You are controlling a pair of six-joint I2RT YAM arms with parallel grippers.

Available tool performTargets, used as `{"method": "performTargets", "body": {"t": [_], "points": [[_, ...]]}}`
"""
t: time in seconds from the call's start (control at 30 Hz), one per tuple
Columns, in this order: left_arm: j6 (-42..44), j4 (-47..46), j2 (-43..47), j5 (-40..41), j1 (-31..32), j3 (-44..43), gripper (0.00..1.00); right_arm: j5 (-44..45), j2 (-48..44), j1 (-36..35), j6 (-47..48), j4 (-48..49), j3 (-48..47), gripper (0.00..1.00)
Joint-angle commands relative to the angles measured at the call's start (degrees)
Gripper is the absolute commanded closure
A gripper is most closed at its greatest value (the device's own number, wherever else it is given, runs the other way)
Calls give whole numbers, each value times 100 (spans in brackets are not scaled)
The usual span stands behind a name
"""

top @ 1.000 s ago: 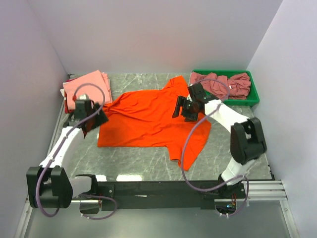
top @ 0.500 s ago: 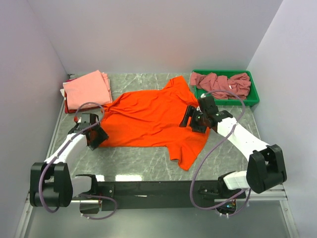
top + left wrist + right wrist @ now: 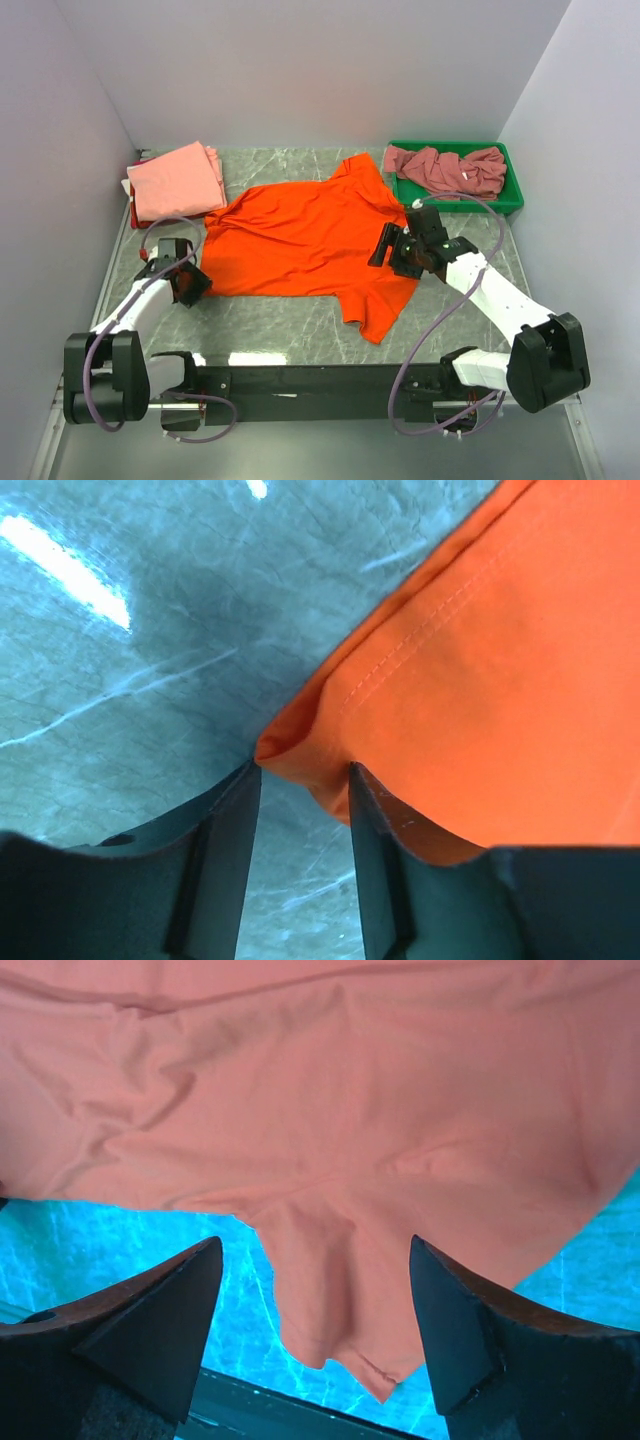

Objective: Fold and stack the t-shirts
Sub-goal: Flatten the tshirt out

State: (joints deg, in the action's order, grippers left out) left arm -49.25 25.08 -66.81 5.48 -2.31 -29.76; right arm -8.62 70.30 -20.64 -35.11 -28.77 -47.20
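A bright orange t-shirt [image 3: 300,235] lies spread flat on the marble table. My left gripper [image 3: 197,284] is low at its near-left hem corner. In the left wrist view the jaws [image 3: 302,772] stand partly apart, with the folded orange corner [image 3: 300,760] between the tips and bare table showing in the gap behind it. My right gripper [image 3: 385,246] hovers open over the shirt's right side. Its wrist view shows the orange cloth [image 3: 350,1110] with a sleeve tip hanging between the wide jaws [image 3: 315,1250]. A folded salmon-pink t-shirt [image 3: 175,180] lies at the back left.
A green bin [image 3: 512,203] at the back right holds crumpled rose-mauve t-shirts [image 3: 445,170]. Walls close in the table on the left, back and right. A black rail [image 3: 320,380] with the arm bases runs along the near edge.
My left arm has slid toward the near edge along the shirt's left side to its hem corner, jaws narrowing. The right arm has swung right and nearer, over the sleeve.
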Motion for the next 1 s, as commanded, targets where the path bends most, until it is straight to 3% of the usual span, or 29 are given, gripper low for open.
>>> {"method": "performTargets", "body": {"t": [0.0,0.3,0.77,0.87,0.97], "points": [[-146,-135,176,147,-94,163,54,63,-210,-36,-22,56,123,18],[-216,-3,686,340,-218,260,56,-34,-289,-36,-136,188,325,18],[-234,-267,291,68,-218,374,64,-96,-491,-54,-180,39,607,19],[-225,-433,133,-142,-218,479,74,-78,-535,-45,-136,-154,554,19],[-155,-504,62,-239,-218,489,97,-113,-474,-89,-162,-409,493,20]]}}
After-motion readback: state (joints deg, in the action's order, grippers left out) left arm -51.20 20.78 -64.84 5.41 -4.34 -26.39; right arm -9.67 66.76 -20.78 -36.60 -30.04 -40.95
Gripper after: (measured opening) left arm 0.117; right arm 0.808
